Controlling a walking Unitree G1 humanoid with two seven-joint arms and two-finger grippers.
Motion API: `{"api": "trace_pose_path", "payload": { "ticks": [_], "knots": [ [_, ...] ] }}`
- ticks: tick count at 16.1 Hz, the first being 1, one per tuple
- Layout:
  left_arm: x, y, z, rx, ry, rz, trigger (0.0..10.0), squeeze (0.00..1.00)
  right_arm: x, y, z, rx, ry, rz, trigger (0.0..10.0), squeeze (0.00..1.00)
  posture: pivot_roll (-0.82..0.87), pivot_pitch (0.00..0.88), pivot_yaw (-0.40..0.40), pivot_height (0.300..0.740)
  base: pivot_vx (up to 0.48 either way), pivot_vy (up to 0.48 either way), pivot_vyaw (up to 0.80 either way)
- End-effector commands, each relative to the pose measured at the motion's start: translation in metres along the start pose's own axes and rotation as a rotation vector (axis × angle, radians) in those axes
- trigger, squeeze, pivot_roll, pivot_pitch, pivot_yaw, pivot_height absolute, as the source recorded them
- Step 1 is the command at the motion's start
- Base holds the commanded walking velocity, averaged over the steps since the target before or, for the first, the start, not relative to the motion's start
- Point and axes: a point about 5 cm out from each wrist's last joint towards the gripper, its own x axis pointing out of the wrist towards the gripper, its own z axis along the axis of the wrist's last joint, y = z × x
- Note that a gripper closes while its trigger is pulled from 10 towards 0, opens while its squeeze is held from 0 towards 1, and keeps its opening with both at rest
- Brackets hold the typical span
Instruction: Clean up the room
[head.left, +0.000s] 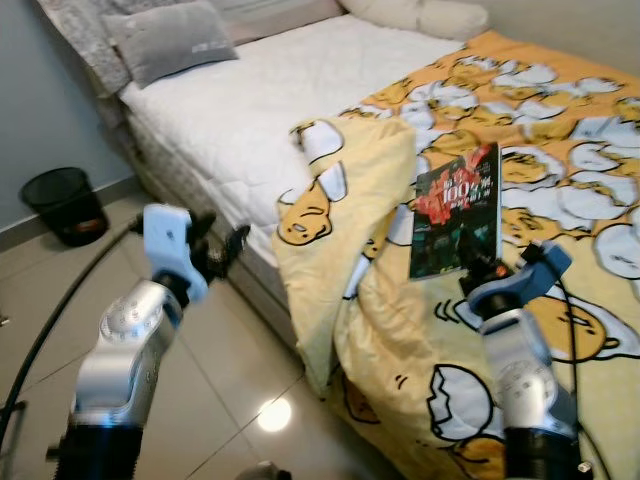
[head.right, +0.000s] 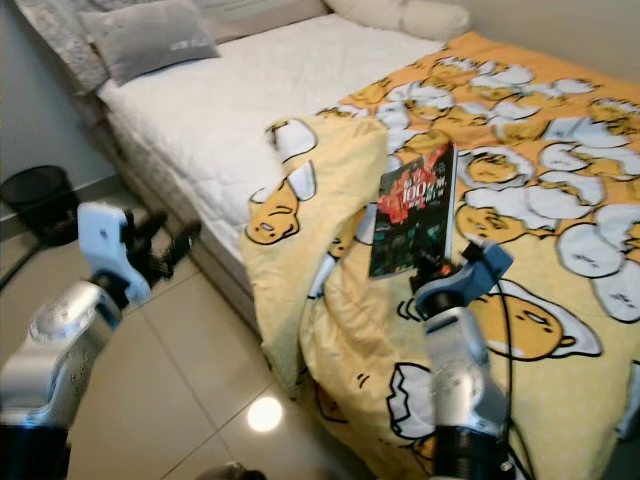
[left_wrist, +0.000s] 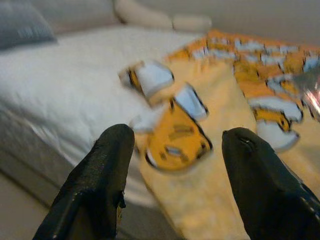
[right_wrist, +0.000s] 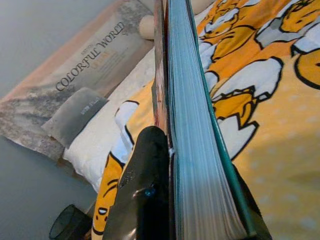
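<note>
Book (head.left: 455, 213) is standing upright above the yellow egg-print blanket (head.left: 560, 150) on the bed (head.left: 230, 110), clamped at its lower edge by the right pincer (head.left: 480, 268).

Going from the left: a black wastebasket (head.left: 65, 203) is sitting on the tiled floor (head.left: 230, 360) by the grey wall. The left pincer (head.left: 228, 250) is hovering over the floor just beside the bed's edge, its two black fingers (left_wrist: 100, 185) spread apart with nothing between them, pointing toward the folded-back corner of the blanket. A grey pillow (head.left: 170, 38) is lying at the head of the bare white mattress, and a cream bolster (head.left: 420, 14) is resting along the far side. Further right, the right pincer is squeezing the book from both sides; in the right wrist view one finger (right_wrist: 145, 190) is pressing flat against the cover, with the page edges running straight up.
</note>
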Motion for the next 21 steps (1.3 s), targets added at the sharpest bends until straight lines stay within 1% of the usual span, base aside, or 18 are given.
{"api": "trace_pose_path", "payload": {
  "ticks": [1, 2, 4, 6, 8, 9, 10, 11, 12, 13, 14, 15, 17, 18, 19, 20, 21],
  "knots": [
    [-0.003, 0.0, -0.004, 0.014, 0.034, 0.02, 10.0, 0.0, -0.001, 0.004, 0.002, -0.043, -0.033, 0.002, 0.0, 0.0, 0.0, 0.0, 0.013, 0.74, 0.0, 0.0, 0.0],
    [-0.004, 0.001, -0.006, 0.006, 0.022, 0.045, 10.0, 0.0, -0.002, 0.003, -0.003, -0.081, -0.024, -0.01, 0.0, 0.0, 0.0, 0.0, 0.011, 0.74, 0.0, 0.0, 0.0],
    [-0.007, 0.004, -0.004, 0.016, 0.0, 0.074, 10.0, 0.0, -0.003, 0.002, -0.01, -0.137, -0.008, -0.023, 0.0, 0.0, 0.02, 0.0, -0.003, 0.74, 0.0, 0.0, 0.0],
    [-0.006, 0.004, 0.0, -0.019, -0.001, 0.065, 10.0, 0.0, -0.002, 0.001, -0.011, -0.169, -0.011, -0.04, 0.0, 0.0, 0.02, 0.0, 0.006, 0.74, 0.0, 0.0, 0.0],
    [-0.004, 0.006, 0.002, -0.016, -0.002, 0.088, 10.0, 0.0, 0.002, 0.001, -0.012, -0.202, -0.003, -0.071, 0.0, 0.0, 0.03, 0.0, 0.007, 0.74, 0.0, 0.0, 0.0],
    [-0.002, 0.005, 0.001, 0.021, 0.021, 0.086, 10.0, 0.0, 0.003, 0.004, -0.014, -0.21, 0.013, -0.06, 2.1, 0.0, 0.04, 0.0, -0.001, 0.74, 0.0, 0.0, 0.0],
    [-0.002, 0.005, 0.001, 0.049, 0.034, 0.096, 10.0, 0.0, 0.003, 0.006, -0.013, -0.23, 0.009, -0.054, 4.5, 0.0, 0.04, 0.0, -0.003, 0.74, 0.0, 0.0, 0.0],
    [-0.001, 0.008, 0.003, 0.053, 0.027, 0.115, 10.0, 0.0, 0.004, 0.011, -0.014, -0.239, 0.001, -0.044, 10.0, 0.0, 0.04, 0.0, -0.002, 0.74, 0.0, 0.0, 0.0],
    [0.0, 0.009, 0.004, 0.056, 0.025, 0.119, 10.0, 0.0, 0.005, 0.012, -0.014, -0.241, -0.008, -0.039, 10.0, 0.0, 0.04, 0.0, -0.003, 0.74, 0.0, 0.0, 0.0],
    [0.0, 0.009, 0.004, 0.065, 0.03, 0.125, 10.0, 0.0, 0.006, 0.013, -0.015, -0.262, 0.003, -0.04, 10.0, 0.0, 0.04, 0.0, -0.003, 0.74, 0.0, 0.0, 0.0],
    [0.001, 0.01, 0.005, 0.075, 0.036, 0.136, 10.0, 0.0, 0.007, 0.011, -0.016, -0.346, 0.014, -0.059, 10.0, 0.0, 0.04, 0.0, 0.001, 0.74, 0.0, 0.0, -0.67],
    [0.001, 0.011, 0.004, 0.075, 0.039, 0.145, 10.0, 0.0, 0.007, 0.009, -0.019, -0.353, 0.054, -0.063, 10.0, 0.0, 0.04, 0.0, 0.002, 0.74, 0.0, 0.0, -0.8],
    [0.001, 0.011, 0.004, 0.071, 0.049, 0.151, 10.0, 0.0, 0.006, 0.004, -0.02, -0.337, 0.092, -0.102, 10.0, 0.0, 0.03, 0.0, 0.012, 0.74, 0.0, 0.0, -0.8],
    [0.001, 0.01, 0.003, 0.074, 0.057, 0.154, 10.0, 0.0, 0.006, 0.002, -0.021, -0.276, 0.135, -0.13, 10.0, 0.0, 0.03, 0.0, 0.015, 0.74, 0.0, 0.0, -0.8],
    [0.002, 0.01, 0.002, 0.073, 0.062, 0.156, 10.0, 0.0, 0.007, 0.003, -0.019, -0.24, 0.133, -0.13, 10.0, 0.0, 0.02, 0.0, 0.018, 0.74, 0.0, 0.0, -0.78],
    [0.002, 0.01, 0.001, 0.073, 0.065, 0.159, 10.0, 0.0, 0.007, 0.005, -0.019, -0.236, 0.128, -0.122, 10.0, 0.0, 0.02, 0.0, 0.017, 0.74, 0.0, 0.0, -0.78],
    [0.002, 0.011, 0.001, 0.078, 0.068, 0.168, 10.0, 0.0, 0.008, 0.005, -0.019, -0.287, 0.136, -0.133, 10.0, 0.0, 0.02, 0.0, 0.017, 0.74, 0.0, 0.0, -0.78]
  ]
}}
